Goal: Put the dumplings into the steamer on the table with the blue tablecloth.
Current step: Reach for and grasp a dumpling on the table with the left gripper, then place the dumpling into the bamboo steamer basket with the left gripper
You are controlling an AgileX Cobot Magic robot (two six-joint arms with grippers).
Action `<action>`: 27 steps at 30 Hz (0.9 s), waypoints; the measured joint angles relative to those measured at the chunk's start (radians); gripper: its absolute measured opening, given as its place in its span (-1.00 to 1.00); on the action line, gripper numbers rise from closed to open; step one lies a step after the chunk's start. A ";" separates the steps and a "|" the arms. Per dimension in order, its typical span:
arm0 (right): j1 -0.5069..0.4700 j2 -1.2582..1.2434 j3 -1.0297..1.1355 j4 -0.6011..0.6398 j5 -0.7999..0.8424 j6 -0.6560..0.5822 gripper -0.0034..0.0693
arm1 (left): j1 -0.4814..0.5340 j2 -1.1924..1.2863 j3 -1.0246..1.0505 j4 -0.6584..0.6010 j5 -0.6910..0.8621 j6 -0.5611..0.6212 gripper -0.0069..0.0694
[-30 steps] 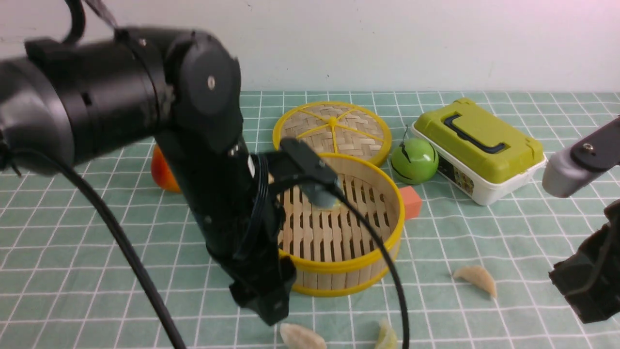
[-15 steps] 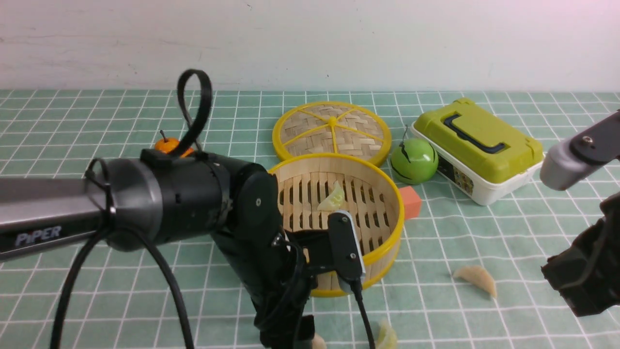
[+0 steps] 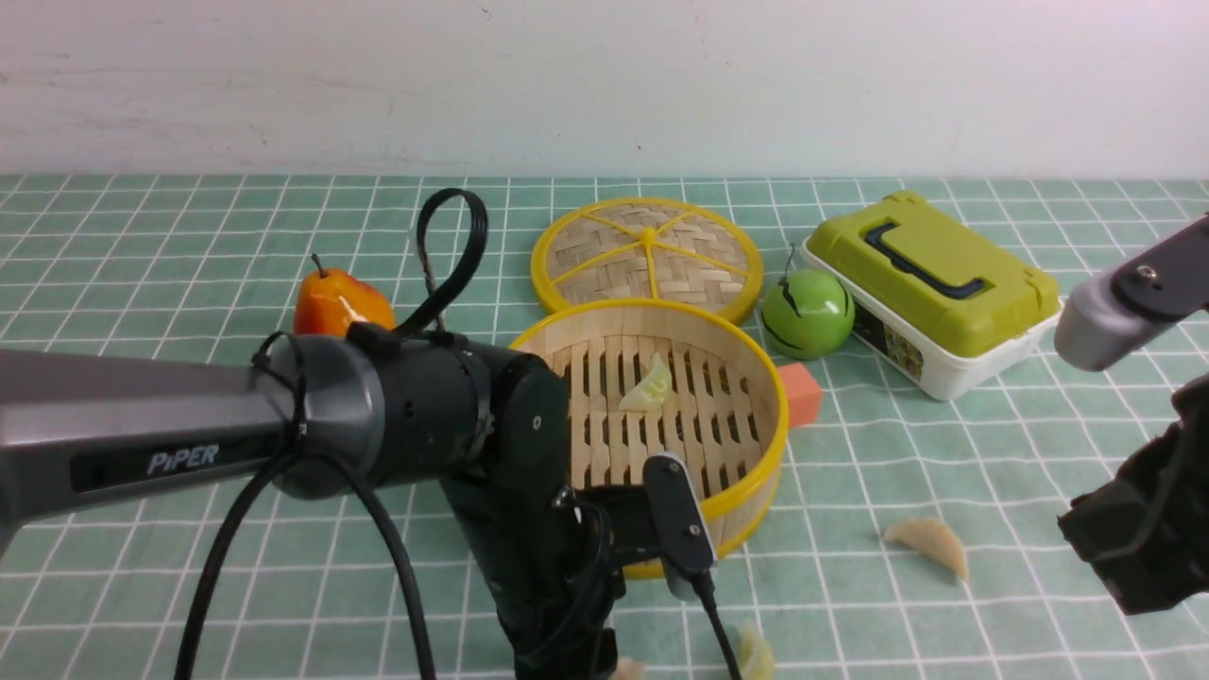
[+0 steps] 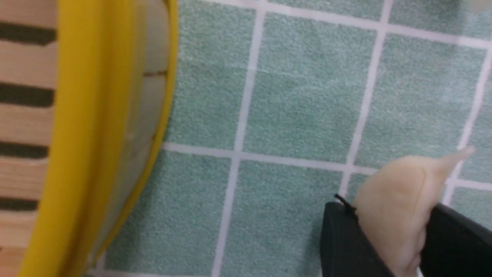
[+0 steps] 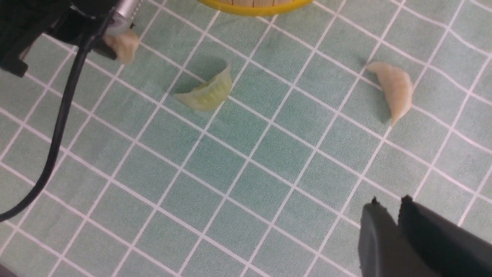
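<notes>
At near edge of the steamer, the left arm is reaching down to the blue tablecloth.

Grippers:
- At its tip the left gripper is pinching a cream dumpling, with a finger pressing on either side. One pointed end is sticking out past them. Cannot tell whether it is resting on the cloth or sitting just off it.
- On the opp. side the right gripper is hanging over the cloth, fingers all but together, nothing between them.

Status of the dumplings:
- A pale green dumpling is lying on the slats inside the steamer.
- A yellow-green dumpling is lying on the cloth near the left gripper.
- A second cream dumpling is lying further right, apart from the steamer.
- Est. one of four is in place.

Risks, as judged:
1. The grip seems to be taking only part of the body. A smooth, curved toy could be squirting out during the lift.
2. The steamer wall is standing just beside the pick spot. A low or early traverse would be knocking the load on the rim or shoving the basket.
3. The wrist cable is hanging close to the yellow-green dumpling, so an arm swing may be dragging it off.
4. Both arms going for that middle piece would be clashing.
</notes>
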 joint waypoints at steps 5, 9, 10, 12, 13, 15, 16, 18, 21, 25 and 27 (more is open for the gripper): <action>0.000 0.000 0.000 0.000 -0.003 0.000 -0.67 | 0.000 -0.054 -0.105 0.004 0.126 -0.204 -0.20; 0.000 0.000 0.000 0.000 -0.004 0.000 -0.65 | 0.016 -0.106 -0.276 0.050 0.197 -0.463 -0.20; 0.000 0.000 0.000 0.000 -0.004 0.000 -0.65 | 0.024 -0.108 -0.301 0.057 0.197 -0.507 -0.20; 0.000 0.000 0.000 0.000 -0.004 0.000 -0.64 | 0.064 -0.104 -0.384 0.084 0.188 -0.653 -0.20; 0.000 0.000 0.000 0.000 -0.005 0.000 -0.65 | 0.083 -0.097 -0.408 0.096 0.179 -0.696 -0.20; 0.000 0.000 0.000 0.000 -0.007 0.000 -0.65 | 0.127 -0.073 -0.452 0.110 0.150 -0.767 -0.20; 0.000 0.000 0.000 0.000 -0.008 0.000 -0.65 | 0.146 -0.058 -0.469 0.112 0.136 -0.794 -0.20; 0.000 0.000 0.000 -0.001 -0.010 0.000 -0.65 | 0.187 -0.012 -0.489 0.120 0.099 -0.832 -0.20; 0.000 0.000 0.000 -0.001 -0.015 0.000 -0.65 | 0.219 0.069 -0.493 0.128 0.037 -0.872 -0.20; 0.000 0.000 0.000 0.008 -0.031 0.000 -0.65 | 0.220 0.164 -0.493 0.127 -0.046 -0.882 -0.20; 0.000 0.000 0.000 0.010 -0.036 0.000 -0.65 | 0.218 0.196 -0.493 0.124 -0.074 -0.885 -0.20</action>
